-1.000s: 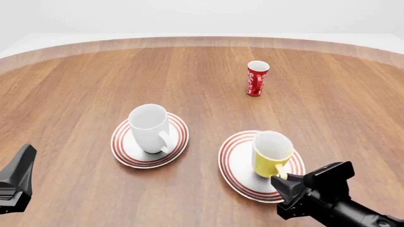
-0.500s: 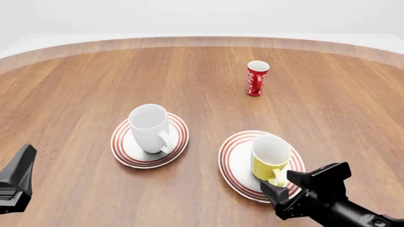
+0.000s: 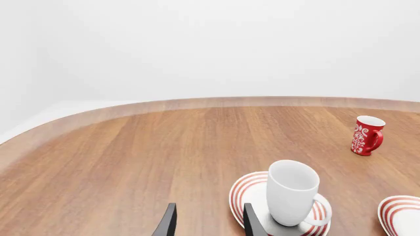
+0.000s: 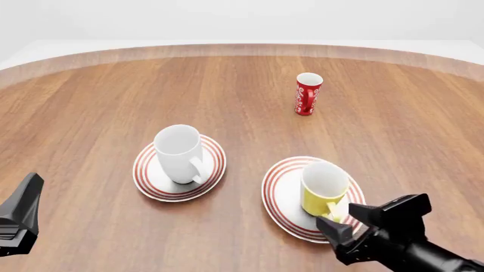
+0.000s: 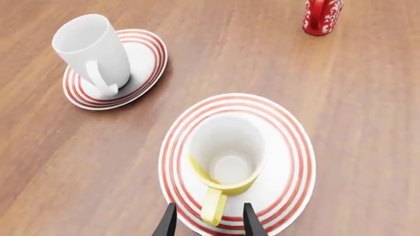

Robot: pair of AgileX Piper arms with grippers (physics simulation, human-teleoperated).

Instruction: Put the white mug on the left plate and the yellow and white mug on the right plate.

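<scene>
Front view: white mug [image 4: 180,153] stands on left plate [image 4: 147,177], yellow and white mug [image 4: 323,190] on right plate [image 4: 280,195]; right gripper [image 4: 348,222] open at its handle, left gripper [image 3: 207,223] parted, empty.

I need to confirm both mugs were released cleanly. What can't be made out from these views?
- Left gripper: only its fingertips show in the left wrist view, cut off by the edge.
- Yellow and white mug: in the front view the right gripper hides its handle.
- Right plate: cut off by the left wrist view's corner.
</scene>
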